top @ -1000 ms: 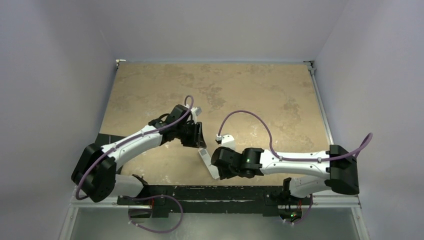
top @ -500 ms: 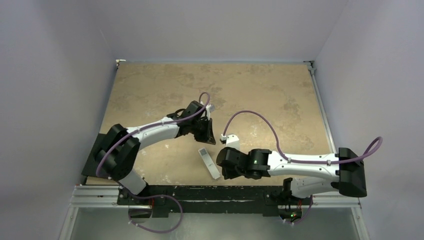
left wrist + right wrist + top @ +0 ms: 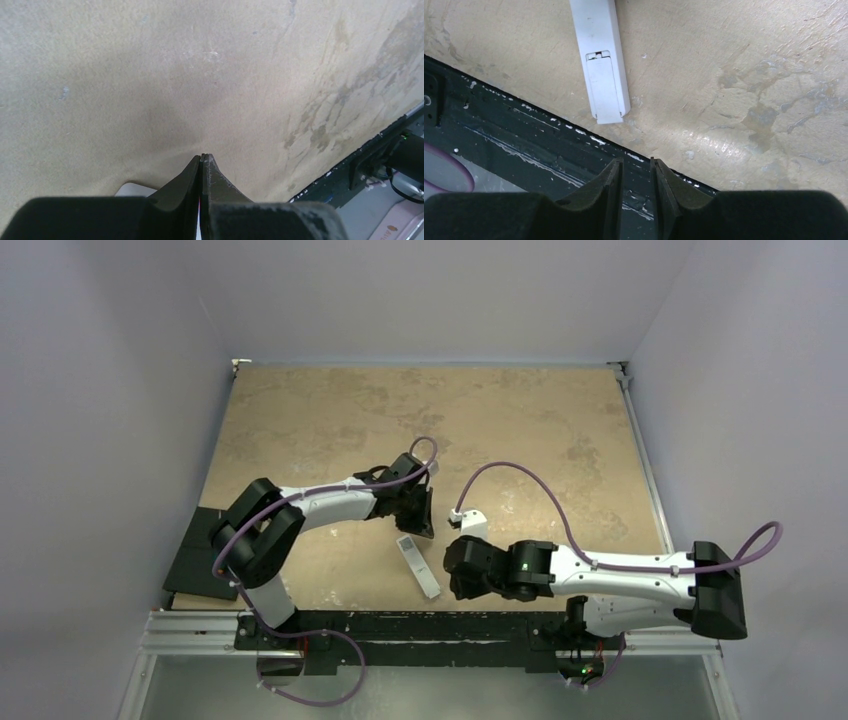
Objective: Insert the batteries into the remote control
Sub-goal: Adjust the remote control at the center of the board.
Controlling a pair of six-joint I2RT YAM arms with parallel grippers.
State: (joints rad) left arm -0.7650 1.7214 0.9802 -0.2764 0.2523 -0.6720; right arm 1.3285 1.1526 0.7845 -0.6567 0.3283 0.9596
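Down by my right wrist camera, the remote control (image 3: 601, 65) lies back side up on the table (image 3: 734, 60), just ahead of my fingers. Its little lid (image 3: 601, 82) looks partly open. My right gripper (image 3: 635, 165) has its fingers a small way apart and holds nothing. I see no batteries anywhere. My guess is that they may already be inside, so little would be left to do, but I cannot be sure.

At my left wrist camera, the left gripper (image 3: 202, 159) is pinched tight, finger against finger. I see nothing between them. Ahead is only bare table.

From the top camera, the remote control (image 3: 418, 565) lies flat near the front edge, between my two arms. The left gripper (image 3: 422, 518) is just past its far end. The right gripper (image 3: 456, 578) is just beside it on the right. Neither one touches it. Half a second ago the right arm was a bit closer. It has slid off to the right, and the left arm has swung in a little. The remote control has not moved.
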